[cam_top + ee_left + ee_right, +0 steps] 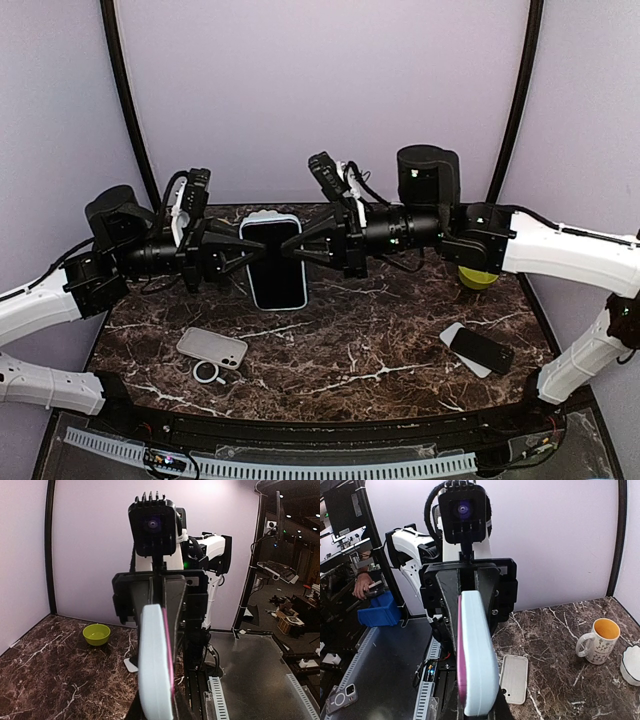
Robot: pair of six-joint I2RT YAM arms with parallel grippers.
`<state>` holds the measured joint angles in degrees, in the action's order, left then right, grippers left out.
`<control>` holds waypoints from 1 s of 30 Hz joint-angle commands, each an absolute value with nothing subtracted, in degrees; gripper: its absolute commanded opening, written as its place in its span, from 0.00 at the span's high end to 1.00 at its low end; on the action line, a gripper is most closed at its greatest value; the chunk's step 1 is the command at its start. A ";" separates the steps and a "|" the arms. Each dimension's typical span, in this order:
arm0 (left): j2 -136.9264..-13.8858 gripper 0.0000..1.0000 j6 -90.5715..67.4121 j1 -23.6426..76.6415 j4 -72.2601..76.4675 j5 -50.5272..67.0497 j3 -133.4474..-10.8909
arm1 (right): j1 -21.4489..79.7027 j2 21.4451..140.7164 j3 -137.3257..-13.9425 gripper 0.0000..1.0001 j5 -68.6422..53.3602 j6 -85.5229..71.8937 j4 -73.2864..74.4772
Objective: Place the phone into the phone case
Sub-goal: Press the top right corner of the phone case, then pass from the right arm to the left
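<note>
A phone [275, 262] with a black screen and a pink edge lies inside a pale blue phone case [264, 217], held upright above the table's far middle. My left gripper [240, 258] is shut on its left long edge and my right gripper [300, 250] is shut on its right long edge. In the left wrist view the case [156, 665] stands edge-on between my left gripper's [157, 705] fingers, the pink phone edge [169, 650] along its right side. In the right wrist view the case [481, 655] sits in my right gripper [477, 710], the pink edge [461, 675] on its left.
A grey phone case [212, 347] and a small ring [207, 372] lie at front left. A second dark phone [482, 350] lies on a white pad at front right. A green bowl [477, 277] sits under the right arm. A mug [597, 641] stands at the left.
</note>
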<state>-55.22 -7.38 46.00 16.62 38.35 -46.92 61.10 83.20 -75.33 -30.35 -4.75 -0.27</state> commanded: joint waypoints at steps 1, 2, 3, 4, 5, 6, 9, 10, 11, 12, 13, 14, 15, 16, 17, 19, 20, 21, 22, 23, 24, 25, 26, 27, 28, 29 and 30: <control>-55.06 1.00 -6.42 46.51 19.46 39.53 -48.02 | 60.99 83.50 -77.72 1.00 -32.36 -5.14 -2.28; -55.20 1.00 -6.38 46.55 19.27 39.50 -48.14 | 61.00 83.00 -77.18 1.00 -32.13 -5.18 -2.95; -55.20 1.00 -6.25 46.62 18.97 39.35 -48.22 | 60.95 82.52 -76.58 1.00 -31.91 -5.29 -3.65; -55.20 1.00 -6.00 46.60 18.58 39.08 -48.18 | 60.99 81.98 -76.15 1.00 -31.90 -5.27 -4.21; -55.15 0.97 -5.86 46.59 18.39 38.92 -48.17 | 61.00 81.45 -75.86 1.00 -31.95 -5.27 -4.58; -55.12 0.90 -5.46 46.65 17.93 38.60 -47.97 | 61.00 81.04 -75.85 1.00 -32.00 -5.35 -5.06; -55.09 0.53 -5.02 46.62 17.61 37.78 -47.18 | 60.99 80.15 -76.17 1.00 -31.82 -5.70 -6.61; -55.10 0.50 -4.95 46.61 17.52 37.35 -46.78 | 60.99 79.85 -76.27 1.00 -31.82 -5.71 -7.12; -55.17 0.45 -4.93 46.64 17.46 37.22 -46.59 | 60.98 79.55 -76.35 1.00 -31.88 -5.57 -7.60; -55.18 0.45 -4.97 46.66 17.29 37.01 -46.23 | 60.99 79.21 -76.37 1.00 -32.02 -5.50 -8.05; -55.21 0.44 -4.95 46.67 17.21 36.61 -46.10 | 61.00 78.95 -76.31 1.00 -32.22 -5.53 -8.65; -55.25 0.45 -4.97 46.67 17.09 36.37 -45.89 | 60.97 78.73 -76.23 1.00 -32.33 -5.67 -9.29; -55.27 0.49 -4.99 46.67 17.03 36.14 -45.80 | 60.99 78.65 -76.20 1.00 -32.42 -5.78 -9.75; -55.32 0.51 -5.05 46.74 17.09 36.09 -45.73 | 61.00 78.58 -76.20 1.00 -32.43 -5.94 -10.10; -55.45 0.57 -5.07 46.75 17.16 36.20 -45.76 | 61.00 78.61 -76.27 1.00 -32.32 -6.09 -10.39; -55.64 0.68 -5.09 46.80 17.29 36.61 -45.94 | 60.99 78.65 -76.20 1.00 -31.94 -6.31 -10.81; -55.73 0.77 -5.10 46.83 17.31 36.72 -46.07 | 60.98 78.65 -76.08 1.00 -31.83 -6.38 -11.04; -55.86 0.82 -5.16 46.89 17.38 36.89 -46.12 | 60.95 78.74 -76.03 1.00 -31.75 -6.43 -11.22; -55.88 0.93 -5.17 46.91 17.39 36.99 -46.13 | 60.99 78.83 -76.09 1.00 -31.78 -6.42 -11.28; -55.85 0.97 -5.27 46.97 17.42 37.06 -46.10 | 60.98 78.96 -76.19 1.00 -31.67 -6.44 -11.14; -55.67 1.00 -5.36 47.01 17.54 37.03 -46.03 | 60.99 79.07 -76.27 1.00 -31.37 -6.24 -10.67; -55.52 1.00 -5.58 46.97 18.01 36.92 -45.79 | 61.00 79.24 -76.22 1.00 -30.85 -5.89 -10.08; -55.01 1.00 -5.82 46.95 18.45 36.74 -45.61 | 60.92 79.42 -76.02 0.95 -29.96 -5.73 -9.30; -54.71 1.00 -6.49 47.00 19.55 36.15 -45.18 | 60.85 79.59 -75.65 0.76 -28.85 -5.76 -8.38; -54.08 1.00 -6.94 47.01 20.37 35.83 -44.87 | 60.78 79.80 -75.22 0.61 -27.59 -5.94 -7.68; -53.72 1.00 -8.11 47.02 21.97 35.08 -44.33 | 60.68 80.07 -74.65 0.50 -26.75 -6.28 -6.93; -53.22 1.00 -8.67 46.98 22.76 34.63 -44.14 | 60.65 80.40 -74.17 0.46 -26.16 -6.62 -6.30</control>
<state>-55.48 -6.04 46.96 17.12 36.73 -45.65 60.80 80.79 -75.50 -29.58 -5.67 -4.27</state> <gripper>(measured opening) 0.066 0.447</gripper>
